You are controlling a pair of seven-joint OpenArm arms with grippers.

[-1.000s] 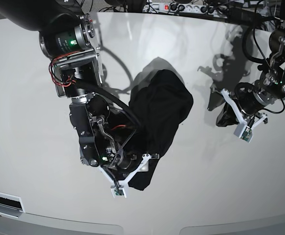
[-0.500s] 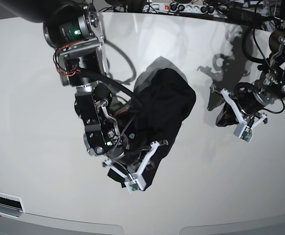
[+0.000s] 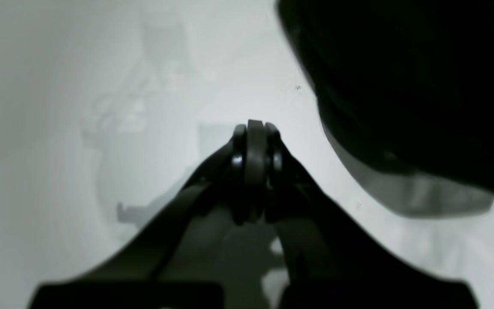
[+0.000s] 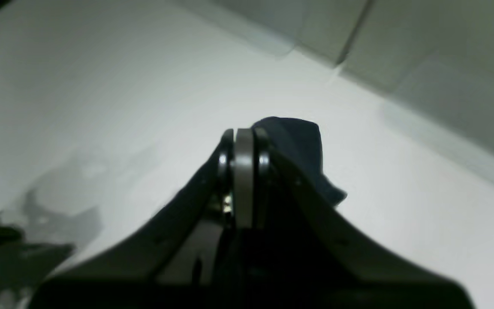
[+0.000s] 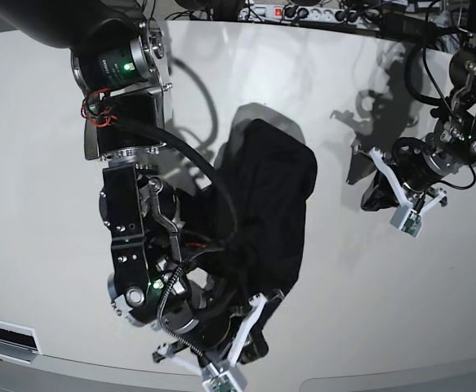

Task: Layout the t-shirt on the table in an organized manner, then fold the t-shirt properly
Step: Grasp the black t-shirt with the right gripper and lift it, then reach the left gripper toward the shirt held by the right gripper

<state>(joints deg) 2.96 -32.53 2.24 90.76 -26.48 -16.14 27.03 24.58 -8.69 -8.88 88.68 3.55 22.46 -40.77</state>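
Early stage; nothing laid out yet, judging by how the cloth sits.

Nearest the front edge: right gripper [image 5: 250, 327], jaws pressed together, pinching a corner of the shirt [image 5: 262, 212]. In the right wrist view a small dark flap of the fabric [image 4: 298, 141] pokes out just past the closed tips, so a hem or corner is clamped, not the bulk. The arm is raised over the near side of the table [image 5: 42, 163].

Middle: the shirt is a bunched black heap, running from the right gripper back toward the table centre. No sleeves, collar or logo readable. It looks partly lifted or draped rather than flat; cannot tell how much rests on the surface.

Farther, on the other side: left gripper [image 5: 409, 208], jaws closed. The wrist view shows the tips together with nothing between them; a dark blurred mass fills that view's upper right, too blurred to tell what it is. In the base view something dark sits beside this gripper, apart from the main heap; cannot tell if it is cloth or shadow, but nothing is held.

Done: one corner gripped. Left: spread the shirt flat, straighten sleeves and hem, then all the folds.
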